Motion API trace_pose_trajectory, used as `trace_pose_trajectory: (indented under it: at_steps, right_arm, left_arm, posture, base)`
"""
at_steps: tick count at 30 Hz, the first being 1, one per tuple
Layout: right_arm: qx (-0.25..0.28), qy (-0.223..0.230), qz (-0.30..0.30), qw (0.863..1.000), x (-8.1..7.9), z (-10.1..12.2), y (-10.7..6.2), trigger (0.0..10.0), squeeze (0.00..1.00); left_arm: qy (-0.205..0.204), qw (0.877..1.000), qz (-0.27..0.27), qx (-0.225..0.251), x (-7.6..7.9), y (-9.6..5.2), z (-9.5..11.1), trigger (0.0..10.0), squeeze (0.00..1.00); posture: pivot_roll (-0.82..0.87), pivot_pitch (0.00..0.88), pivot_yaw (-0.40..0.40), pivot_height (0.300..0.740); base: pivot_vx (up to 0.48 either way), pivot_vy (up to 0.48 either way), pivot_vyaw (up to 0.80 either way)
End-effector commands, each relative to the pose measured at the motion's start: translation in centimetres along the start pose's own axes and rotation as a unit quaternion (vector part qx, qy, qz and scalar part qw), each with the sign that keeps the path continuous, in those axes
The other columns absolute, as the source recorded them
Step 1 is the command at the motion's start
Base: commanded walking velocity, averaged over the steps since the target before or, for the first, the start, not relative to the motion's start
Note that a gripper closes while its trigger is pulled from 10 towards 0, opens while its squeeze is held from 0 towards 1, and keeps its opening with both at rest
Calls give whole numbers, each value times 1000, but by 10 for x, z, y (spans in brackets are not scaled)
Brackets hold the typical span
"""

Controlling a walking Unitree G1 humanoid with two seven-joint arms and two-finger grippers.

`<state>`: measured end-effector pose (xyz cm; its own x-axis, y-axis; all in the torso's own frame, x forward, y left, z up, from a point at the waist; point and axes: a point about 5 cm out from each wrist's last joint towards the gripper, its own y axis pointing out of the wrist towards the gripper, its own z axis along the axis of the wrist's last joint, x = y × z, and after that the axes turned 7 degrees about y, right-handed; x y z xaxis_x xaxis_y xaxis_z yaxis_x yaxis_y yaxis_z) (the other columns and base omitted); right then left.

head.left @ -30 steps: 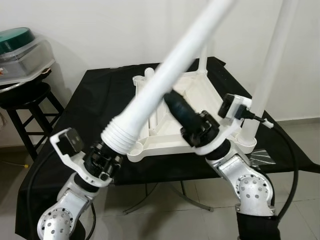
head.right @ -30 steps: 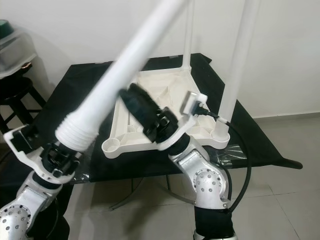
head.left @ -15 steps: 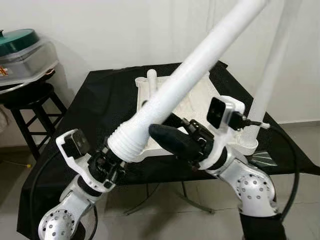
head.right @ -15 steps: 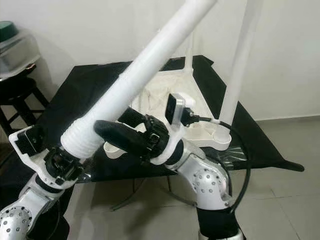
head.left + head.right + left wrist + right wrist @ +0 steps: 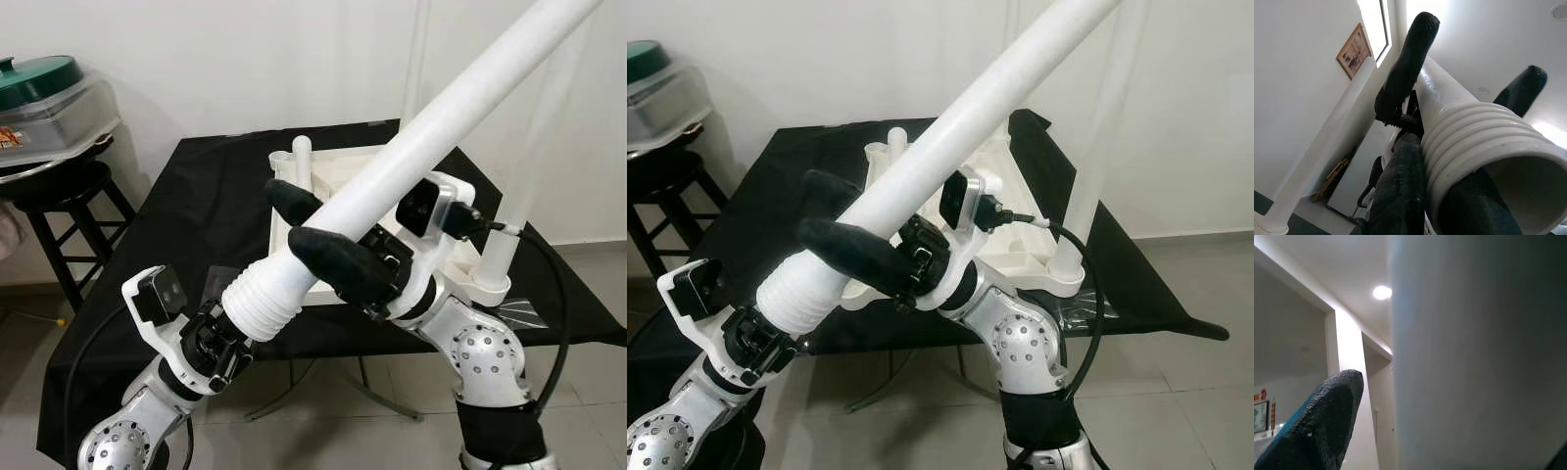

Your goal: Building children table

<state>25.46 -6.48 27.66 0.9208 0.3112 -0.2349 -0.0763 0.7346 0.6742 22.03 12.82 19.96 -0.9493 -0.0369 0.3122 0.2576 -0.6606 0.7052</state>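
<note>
Upturned white table (image 5: 323, 176) on black-draped surface (image 5: 196, 206), probably tiled floor (image 5: 578, 392) below

No legible text, labels or numbers on anything.

support: black-draped table (image 5: 206, 196) | on it: upturned white tabletop (image 5: 343, 176), 2 legs standing

Silver perforated arms, black cables, white wrist brackets, long black textured fingers (image 5: 333, 262).
</note>
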Motion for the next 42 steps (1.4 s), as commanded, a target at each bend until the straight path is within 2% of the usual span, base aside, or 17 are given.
trace_pose_trajectory:
  at_steps: [1,2,22,23,27,31,34,39,42]
  right_arm:
    - [3,7,18,1000,-2,0,7,10000,0]
    - [8,11,21,1000,-2,0,8,0,0]
    - [11,29,16,999,0,-5,12,0,0]
    - [12,28,12,999,1,-5,12,0,0]
    - [17,24,5,1000,3,-2,12,0,0]
    - [43,2,-5,999,3,13,12,0,0]
    - [45,-1,-4,999,3,16,12,0,0]
    - [58,-22,10,998,-4,31,14,0,0]
    - [60,-33,8,998,-5,35,14,0,0]
  left_arm:
    - [2,1000,-5,-17,3,0,-2,10000,0]
    - [2,1000,-7,-18,3,0,-2,10000,0]
    - [1,1000,-10,-16,3,4,-4,10000,4]
    - [-4,1000,-14,-15,3,4,-4,10000,1000]
    - [-7,1000,-11,-16,3,2,-4,10000,1000]
    - [-13,1000,4,-28,1,-18,-3,10000,1000]
    - [-13,999,7,-30,1,-21,-3,10000,1000]
    - [-4,998,36,-42,0,-46,2,10000,1000]
    - [-3,998,46,-45,-1,-54,3,10000,1000]
  posture:
    - [-48,18,59,740]
    - [-50,17,59,740]
    - [-52,20,57,740]
    - [-53,20,56,740]
    - [-54,21,56,740]
    - [-61,26,57,740]
    - [-61,26,57,740]
    - [-63,29,61,740]
    - [-62,29,61,740]
  base:
    - [0,0,0]
    - [0,0,0]
    - [0,0,0]
    - [0,0,0]
    - [0,0,0]
    - [0,0,0]
    - [0,0,0]
    - [0,0,0]
    - [0,0,0]
